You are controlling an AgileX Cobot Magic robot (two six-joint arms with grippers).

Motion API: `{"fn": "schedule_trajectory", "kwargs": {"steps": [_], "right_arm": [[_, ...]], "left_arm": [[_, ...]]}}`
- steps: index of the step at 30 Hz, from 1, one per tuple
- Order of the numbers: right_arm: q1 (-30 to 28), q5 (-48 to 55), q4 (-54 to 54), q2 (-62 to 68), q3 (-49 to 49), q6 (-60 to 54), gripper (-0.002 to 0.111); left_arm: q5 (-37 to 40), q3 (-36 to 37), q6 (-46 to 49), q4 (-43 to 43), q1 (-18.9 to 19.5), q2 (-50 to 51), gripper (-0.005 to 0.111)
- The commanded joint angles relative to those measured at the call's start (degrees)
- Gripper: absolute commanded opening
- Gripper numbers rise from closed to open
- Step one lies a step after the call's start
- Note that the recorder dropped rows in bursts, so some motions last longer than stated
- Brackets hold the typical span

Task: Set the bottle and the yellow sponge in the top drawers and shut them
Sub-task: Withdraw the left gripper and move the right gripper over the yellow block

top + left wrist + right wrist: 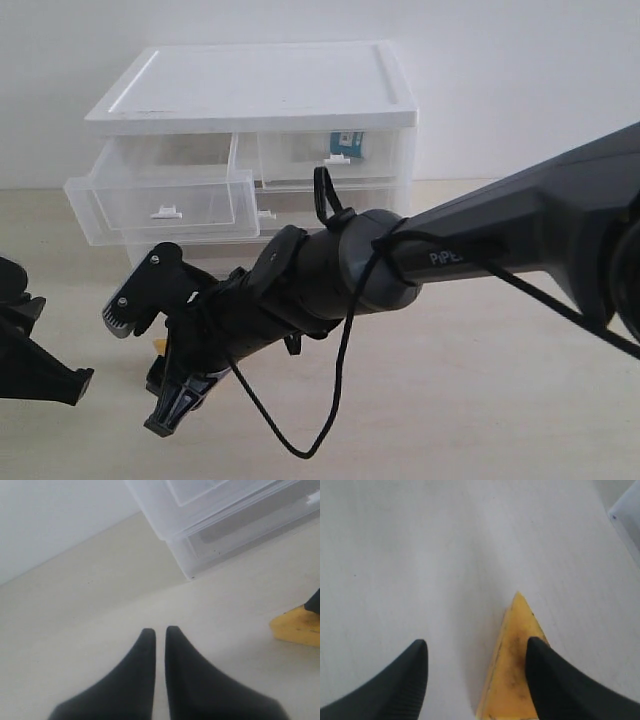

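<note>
A white drawer box [250, 90] with clear drawers is seen at the back of the pale surface [450, 420]. As the exterior view shows them, the left top drawer [150, 205] is pulled out and the right top drawer [290, 150] is pushed in. The bottle [345, 143] is inside the right top drawer. Only a bit of its teal label can be made out through the clear front.

The yellow sponge [512, 675] is laid flat on the surface in front of the box, near the pulled-out drawer. Brown marks are seen on its top face. The right gripper [477, 644] is reached across to it, low over the surface, with its jaws part open. One finger [555, 680] is seen over the sponge and the other is over bare surface beside it. Whether the sponge is touched cannot be told, and it is not squeezed.

The left gripper [159, 632] is held raised at the left side, clenched tight, with nothing between its fingers. The sponge is apart from it.
</note>
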Motion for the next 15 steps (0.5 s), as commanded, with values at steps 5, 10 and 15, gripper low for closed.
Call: {"fn": "schedule_trajectory", "kwargs": {"steps": [5, 10, 15], "right_arm": [[-0.1, 0.0, -1.1, 1.5, -0.5, -0.7, 0.053], [-0.1, 1.1, -1.1, 1.9, -0.5, -0.1, 0.053], [-0.1, 1.6, -5.7, 1.9, -0.5, 5.1, 0.053]], "left_arm": [[0.7, 0.3, 0.2, -0.1, 0.1, -0.4, 0.004], [0.7, 0.3, 0.2, -0.1, 0.1, -0.4, 0.004], [1.3, 0.3, 0.2, 0.2, 0.1, -0.4, 0.004]]}}
